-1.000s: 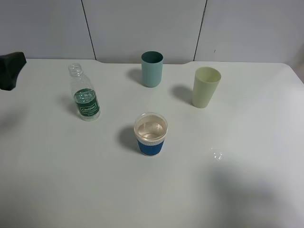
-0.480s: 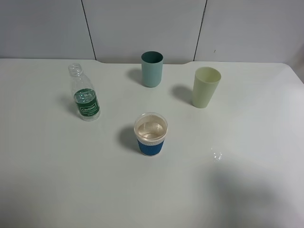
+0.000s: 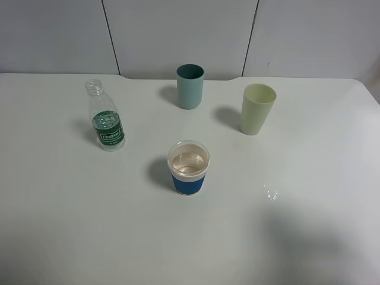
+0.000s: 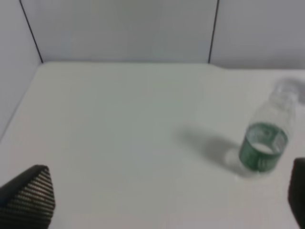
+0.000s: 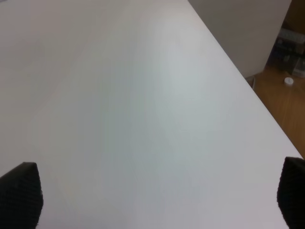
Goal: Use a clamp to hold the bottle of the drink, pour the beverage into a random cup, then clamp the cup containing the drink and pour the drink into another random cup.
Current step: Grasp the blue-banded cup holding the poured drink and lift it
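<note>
We note that the black arm has left the high view's left edge, while the blue-sleeved cup (image 3: 189, 168) (clear drink inside) stands upright in the middle of the desk (image 3: 71, 225), the uncapped bottle (image 3: 105, 122) well apart to its left, the left jaws and the right jaws spread wide, empty.

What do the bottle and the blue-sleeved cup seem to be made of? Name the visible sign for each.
Bottle: probably clear, glossy plastic; you can see through it, and its neck is ribbed. Blue-sleeved cup: perhaps paper or card, matt; ribbed white band above the sleeve.
</note>
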`<state>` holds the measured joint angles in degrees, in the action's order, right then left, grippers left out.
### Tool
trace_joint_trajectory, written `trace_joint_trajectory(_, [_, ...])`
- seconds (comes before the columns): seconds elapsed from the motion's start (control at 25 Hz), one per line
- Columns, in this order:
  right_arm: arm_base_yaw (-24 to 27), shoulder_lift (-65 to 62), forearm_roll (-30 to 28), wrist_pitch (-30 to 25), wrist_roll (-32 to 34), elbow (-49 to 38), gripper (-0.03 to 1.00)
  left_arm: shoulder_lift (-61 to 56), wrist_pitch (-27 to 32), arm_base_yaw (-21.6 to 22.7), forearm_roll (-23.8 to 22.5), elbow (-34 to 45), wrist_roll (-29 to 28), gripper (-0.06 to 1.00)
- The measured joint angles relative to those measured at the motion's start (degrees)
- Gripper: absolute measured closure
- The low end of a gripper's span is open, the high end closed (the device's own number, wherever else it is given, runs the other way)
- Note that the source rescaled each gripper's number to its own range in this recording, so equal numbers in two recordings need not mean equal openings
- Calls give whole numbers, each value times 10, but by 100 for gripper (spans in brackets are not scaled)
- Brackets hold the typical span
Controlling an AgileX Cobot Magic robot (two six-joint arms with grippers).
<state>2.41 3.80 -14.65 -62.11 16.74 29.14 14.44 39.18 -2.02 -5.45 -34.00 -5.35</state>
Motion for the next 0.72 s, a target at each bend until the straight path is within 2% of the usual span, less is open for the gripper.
trace_joint_trajectory(0.12, [0,0,0,0,0,0,2,-41,62,0,9,-1,0,-6])
trace_joint_trajectory(0.16, [0,0,0,0,0,0,2,-77,112,0,11,-1,0,-6])
trace_joint_trajectory(0.32, [0,0,0,0,0,0,2,-104,148,0,10,-1,0,-6])
trace_joint_trajectory(0.48, [0,0,0,0,0,0,2,-139,217,0,-6,-1,0,-6])
trace_joint_trajectory(0.72, [0,0,0,0,0,0,2,-148,246,0,-14,26,0,-6])
